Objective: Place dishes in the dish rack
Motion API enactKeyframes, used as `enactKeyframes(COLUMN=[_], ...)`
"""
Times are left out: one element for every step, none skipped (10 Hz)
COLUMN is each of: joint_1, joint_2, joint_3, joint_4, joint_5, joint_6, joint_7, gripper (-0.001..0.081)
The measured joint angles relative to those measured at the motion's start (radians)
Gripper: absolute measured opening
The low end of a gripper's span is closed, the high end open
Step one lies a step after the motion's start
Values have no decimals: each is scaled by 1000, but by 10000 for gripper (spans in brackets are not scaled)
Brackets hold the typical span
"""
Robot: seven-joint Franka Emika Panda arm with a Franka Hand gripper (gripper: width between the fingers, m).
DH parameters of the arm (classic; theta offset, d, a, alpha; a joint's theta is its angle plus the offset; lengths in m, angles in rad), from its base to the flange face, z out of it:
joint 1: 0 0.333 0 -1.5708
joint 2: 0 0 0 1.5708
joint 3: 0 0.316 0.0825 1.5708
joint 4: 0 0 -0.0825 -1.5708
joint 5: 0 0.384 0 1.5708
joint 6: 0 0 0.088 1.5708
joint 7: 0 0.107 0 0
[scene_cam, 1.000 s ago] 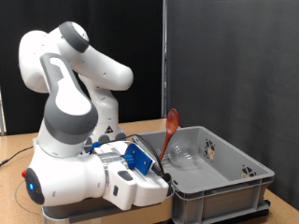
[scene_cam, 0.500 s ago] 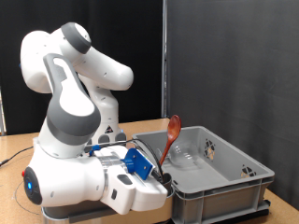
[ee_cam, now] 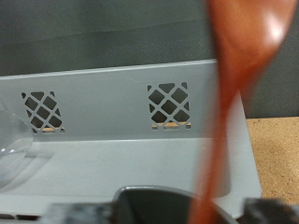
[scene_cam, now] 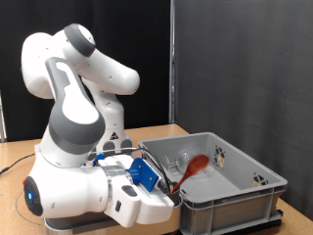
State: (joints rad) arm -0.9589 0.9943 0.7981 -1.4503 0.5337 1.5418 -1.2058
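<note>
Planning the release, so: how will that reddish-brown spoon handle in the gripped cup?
The spoon looks rigid, probably wooden, so unlikely to flex. Its long thin handle with a broad bowl may pivot in the dark cup that the gripper holds. Blur suggests it is swinging over the edge of the grey crate.

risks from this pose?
1. The gripper has the dark cup by its rim, with the reddish-brown spoon loose in it, tilted over the grey crate; the long lever may twist or slip in the cup.
2. A clear glass sits in the crate near the spoon bowl; a swing might knock it.
3. The spoon leans close to the crate wall, so it might catch there.
</note>
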Motion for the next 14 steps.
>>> enactKeyframes(joint_1=[1,1,2,3,4,4,4,4,4,4,3,3,4,8], joint_2=[0,0,0,0,0,0,0,0,0,-1,-3,-3,-3,-3], joint_3=[0,0,0,0,0,0,1,6,19,41,52,49,49,59], joint_4=[0,0,0,0,0,0,0,-2,-3,-2,-2,-3,-1,4], joint_5=[-1,-1,-2,-2,-2,-2,-2,-1,1,2,2,2,-15,-47], joint_6=[2,3,4,6,6,6,6,6,-2,-11,-14,-13,-16,-27], joint_7=[0,0,0,0,0,-1,-20,-59,-93,-115,-132,-127,-151,-199], gripper=[266,450,587,587,750,750,792,792,808,811,811,811,811,811])
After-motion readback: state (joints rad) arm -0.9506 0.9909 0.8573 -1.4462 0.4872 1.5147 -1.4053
